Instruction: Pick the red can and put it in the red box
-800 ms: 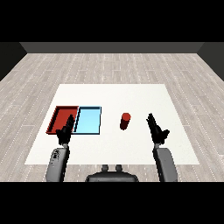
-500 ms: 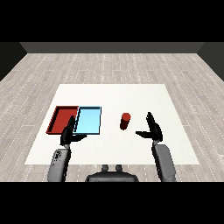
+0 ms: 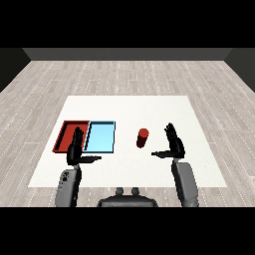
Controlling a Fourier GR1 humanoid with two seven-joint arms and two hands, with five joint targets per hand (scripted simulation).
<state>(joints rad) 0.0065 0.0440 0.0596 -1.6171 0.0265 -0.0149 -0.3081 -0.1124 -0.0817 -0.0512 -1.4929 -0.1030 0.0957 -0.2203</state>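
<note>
The red can [image 3: 142, 138] stands upright on the white table, right of the two trays. The red tray [image 3: 67, 130] lies at the left, with the light blue tray [image 3: 100, 137] touching its right side. My right hand [image 3: 174, 144] is open to the right of the can and a little nearer to me, fingers straight up and thumb pointing left at the can, a gap between them. My left hand [image 3: 75, 149] is open too, held over the near edge of the red tray, holding nothing.
The white table [image 3: 129, 109] stretches beyond the trays and the can, and its near edge runs under both forearms. Grey wooden floor surrounds it.
My right hand has moved left toward the can and its thumb has spread out. My left hand has spread its thumb out to the right.
</note>
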